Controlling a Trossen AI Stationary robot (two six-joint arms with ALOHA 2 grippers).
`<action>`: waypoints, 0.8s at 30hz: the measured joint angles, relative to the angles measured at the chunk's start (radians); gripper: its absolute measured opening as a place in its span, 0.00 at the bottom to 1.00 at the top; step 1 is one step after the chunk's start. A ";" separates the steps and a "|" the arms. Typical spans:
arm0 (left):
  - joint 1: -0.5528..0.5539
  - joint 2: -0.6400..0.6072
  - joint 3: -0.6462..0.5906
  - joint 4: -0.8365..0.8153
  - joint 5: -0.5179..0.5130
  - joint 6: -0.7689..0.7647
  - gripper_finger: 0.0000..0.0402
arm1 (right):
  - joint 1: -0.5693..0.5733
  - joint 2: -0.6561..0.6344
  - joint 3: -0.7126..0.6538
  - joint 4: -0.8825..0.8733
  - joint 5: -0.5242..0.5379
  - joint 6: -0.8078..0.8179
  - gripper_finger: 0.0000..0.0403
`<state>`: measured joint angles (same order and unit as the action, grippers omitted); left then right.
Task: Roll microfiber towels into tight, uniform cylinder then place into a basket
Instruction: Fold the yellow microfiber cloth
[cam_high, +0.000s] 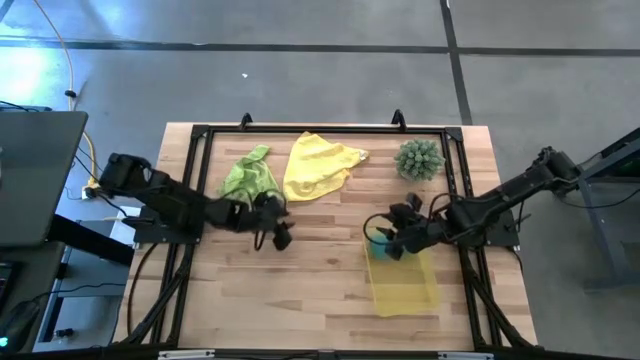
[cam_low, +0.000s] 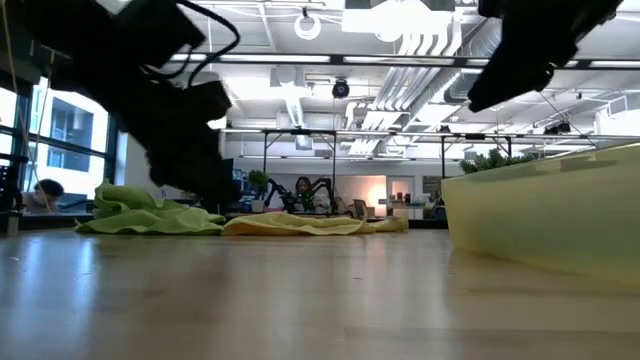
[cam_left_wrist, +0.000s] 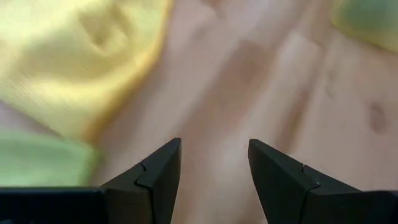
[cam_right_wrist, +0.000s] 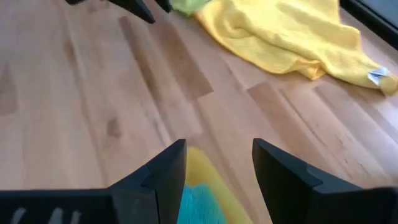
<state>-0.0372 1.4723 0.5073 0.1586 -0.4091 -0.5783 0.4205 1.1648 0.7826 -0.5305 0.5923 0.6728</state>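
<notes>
Right gripper (cam_high: 385, 240) jaws open over teal towel (cam_high: 378, 243) in basket (cam_high: 405, 285), near desk's right edge. Left gripper (cam_high: 278, 232) open, empty, beside yellow towel (cam_high: 320, 165).

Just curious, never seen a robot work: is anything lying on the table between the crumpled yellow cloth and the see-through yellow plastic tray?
No. In the high view only bare wood lies between the crumpled yellow cloth and the see-through yellow plastic tray.

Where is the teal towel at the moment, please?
In the high view, the teal towel sits at the basket's far end, left side, directly beneath the right tool.
</notes>
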 joint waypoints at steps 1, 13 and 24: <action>0.032 0.000 0.011 0.003 0.001 0.046 0.44 | -0.013 0.000 -0.005 0.016 0.001 0.000 0.44; 0.354 0.067 0.114 -0.008 0.110 0.237 0.44 | -0.181 0.000 -0.014 0.095 -0.002 0.112 0.44; 0.355 0.200 0.117 -0.029 0.273 0.190 0.44 | -0.238 0.017 -0.014 0.229 -0.006 0.084 0.44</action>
<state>0.3174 1.6728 0.6240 0.1296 -0.1357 -0.3884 0.1825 1.1818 0.7689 -0.3017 0.5865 0.7564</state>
